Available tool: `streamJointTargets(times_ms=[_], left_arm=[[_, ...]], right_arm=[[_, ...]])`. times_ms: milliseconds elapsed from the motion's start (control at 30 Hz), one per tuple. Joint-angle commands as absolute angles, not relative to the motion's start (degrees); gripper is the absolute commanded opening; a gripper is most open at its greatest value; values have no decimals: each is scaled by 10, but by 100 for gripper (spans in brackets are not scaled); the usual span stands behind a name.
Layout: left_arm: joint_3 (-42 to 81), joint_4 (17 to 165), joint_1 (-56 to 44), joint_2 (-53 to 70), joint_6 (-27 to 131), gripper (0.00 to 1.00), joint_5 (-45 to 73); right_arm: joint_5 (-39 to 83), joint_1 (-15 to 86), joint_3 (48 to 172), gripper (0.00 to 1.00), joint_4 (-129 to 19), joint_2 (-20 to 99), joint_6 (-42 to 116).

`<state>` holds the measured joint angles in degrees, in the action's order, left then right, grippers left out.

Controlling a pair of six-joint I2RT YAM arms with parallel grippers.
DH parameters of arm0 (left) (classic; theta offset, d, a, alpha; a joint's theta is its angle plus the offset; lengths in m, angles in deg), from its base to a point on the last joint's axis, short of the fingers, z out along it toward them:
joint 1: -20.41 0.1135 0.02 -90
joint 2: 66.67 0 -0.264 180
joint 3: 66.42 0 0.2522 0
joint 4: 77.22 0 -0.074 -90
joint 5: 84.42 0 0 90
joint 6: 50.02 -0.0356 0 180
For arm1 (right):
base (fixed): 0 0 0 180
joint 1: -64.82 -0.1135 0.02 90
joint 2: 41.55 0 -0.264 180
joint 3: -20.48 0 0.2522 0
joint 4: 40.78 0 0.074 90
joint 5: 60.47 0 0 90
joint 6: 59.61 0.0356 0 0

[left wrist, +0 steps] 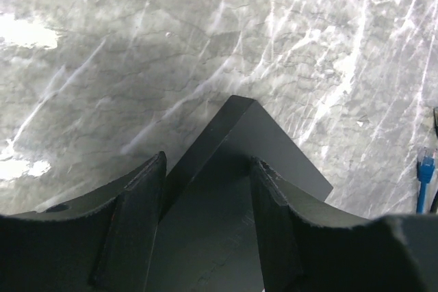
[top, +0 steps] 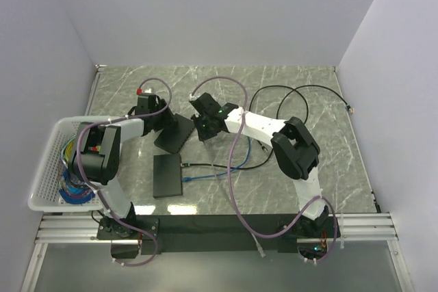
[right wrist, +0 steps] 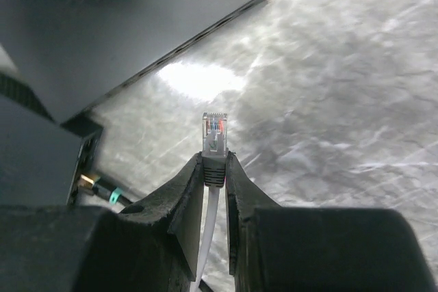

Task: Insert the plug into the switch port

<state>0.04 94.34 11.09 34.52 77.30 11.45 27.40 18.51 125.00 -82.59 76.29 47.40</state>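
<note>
My left fingers (left wrist: pixel 140 223) are open around one corner of the switch (left wrist: pixel 253 135), above the marbled desk (left wrist: pixel 102 66). Just right of the switch, my right fingers (right wrist: pixel 191 196) pinch the boot of the plug (right wrist: pixel 214 131). Its clear tip points towards the switch, close but apart from it.
</note>
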Motion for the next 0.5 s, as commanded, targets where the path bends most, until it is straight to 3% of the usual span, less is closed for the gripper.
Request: streamJointTargets(times_ms=[0, 133, 200, 467], left_arm=[[-10, 922, 111, 323, 779, 58, 83], [-25, 925, 113, 299, 790, 63, 58], [-38, 938, 113, 291, 788, 99, 59], [-61, 951, 112, 264, 772, 94, 72]], right_arm=[[283, 165, 1264, 0, -841, 756, 430], [269, 152, 1293, 0, -860, 785, 418], [266, 149, 1296, 0, -860, 794, 417], [263, 142, 1331, 0, -871, 829, 416]])
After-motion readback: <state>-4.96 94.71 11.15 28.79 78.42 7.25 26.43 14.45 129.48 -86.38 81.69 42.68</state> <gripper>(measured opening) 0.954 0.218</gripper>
